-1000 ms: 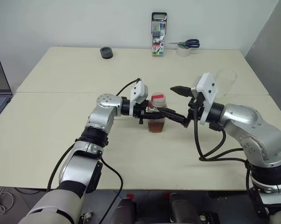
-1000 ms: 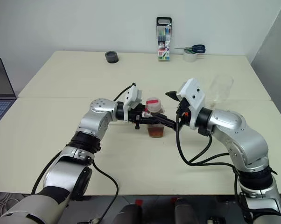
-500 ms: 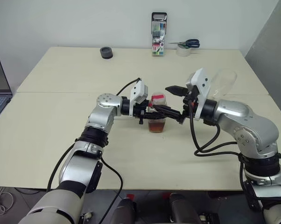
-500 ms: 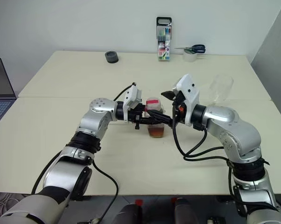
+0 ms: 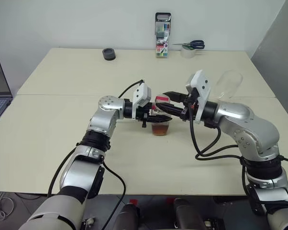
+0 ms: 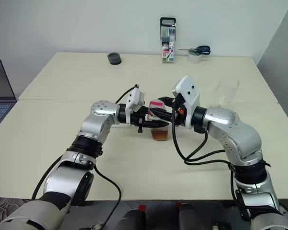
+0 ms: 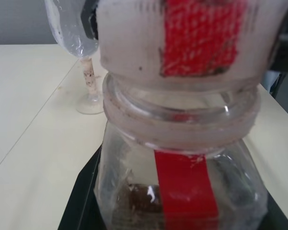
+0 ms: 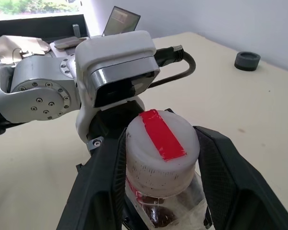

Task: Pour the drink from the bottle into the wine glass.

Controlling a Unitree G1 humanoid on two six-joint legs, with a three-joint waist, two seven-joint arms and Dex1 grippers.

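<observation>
Cream table (image 5: pixel 62 124); bottle (image 5: pixel 160 125) pinched by left pincer (image 5: pixel 153 118), cap (image 8: pixel 161 147) flanked by right pincer (image 8: pixel 162 158), contact unclear.

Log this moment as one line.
left gripper: shut on bottle | right gripper: straddling cap | wine glass: empty

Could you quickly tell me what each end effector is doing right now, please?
Left end effector: closed on the small clear plastic bottle, around its body.
Right end effector: fingers either side of the bottle's white, red-taped cap; grip cannot be told.
</observation>
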